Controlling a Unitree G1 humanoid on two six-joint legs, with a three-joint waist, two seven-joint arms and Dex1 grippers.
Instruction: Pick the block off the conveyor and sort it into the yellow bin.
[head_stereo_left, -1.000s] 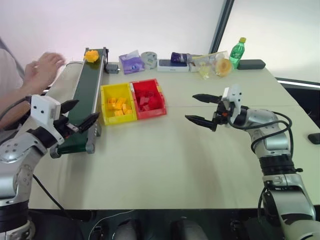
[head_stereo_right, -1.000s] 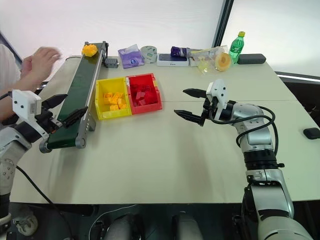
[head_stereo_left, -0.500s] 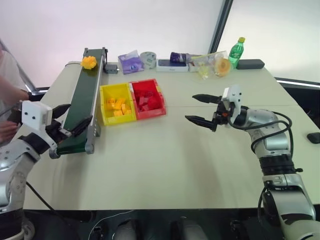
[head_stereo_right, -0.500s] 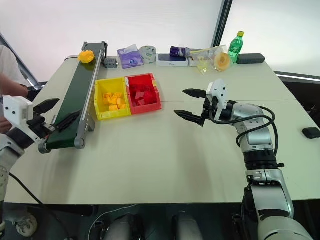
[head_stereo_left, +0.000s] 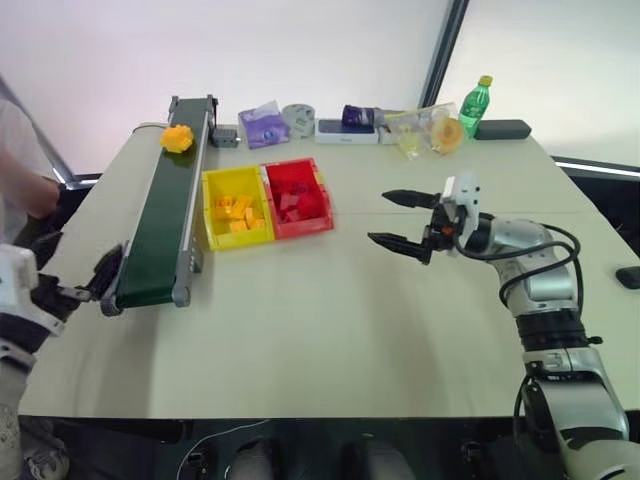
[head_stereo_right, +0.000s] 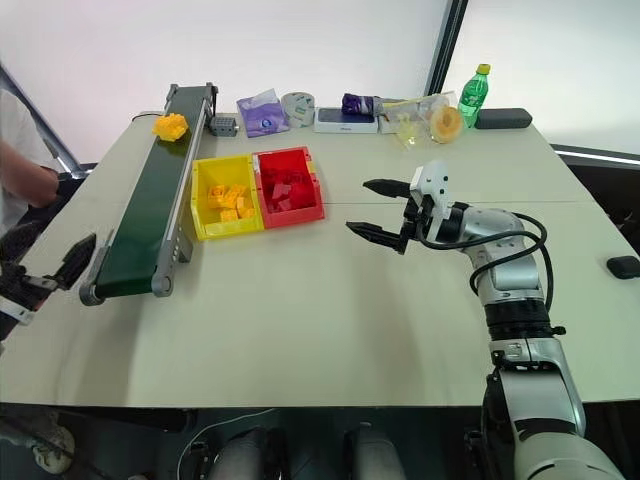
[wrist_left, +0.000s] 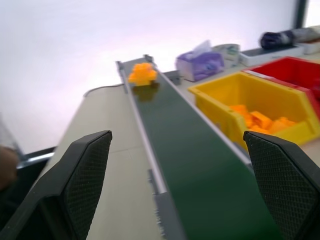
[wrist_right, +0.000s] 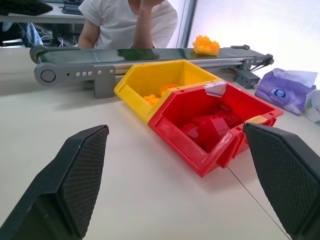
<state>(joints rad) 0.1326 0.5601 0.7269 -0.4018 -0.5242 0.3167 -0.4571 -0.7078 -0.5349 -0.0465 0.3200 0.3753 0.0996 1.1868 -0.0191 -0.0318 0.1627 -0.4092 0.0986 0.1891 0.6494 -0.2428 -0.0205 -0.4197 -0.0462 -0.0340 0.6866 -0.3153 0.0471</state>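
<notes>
Block (head_stereo_left: 177, 138) rides the conveyor's (head_stereo_left: 165, 220) far end — both hands, left (head_stereo_right: 52, 268) and right (head_stereo_left: 401, 220), spread, empty

Ahead of the left gripper (head_stereo_left: 75, 282), jaws spread wide and empty, the conveyor (head_stereo_left: 165, 215) runs away bare along its belt up to the block (head_stereo_left: 177, 138) at the far end. Beside the belt on the gripper's right, the yellow bin (head_stereo_left: 236, 208) and red bin (head_stereo_left: 296, 197) stand touching. In front of the right gripper (head_stereo_left: 400, 220), also wide open, bare table (head_stereo_left: 330, 310) lies up to the red bin. A person (wrist_right: 131, 20) sits beyond the conveyor.
</notes>
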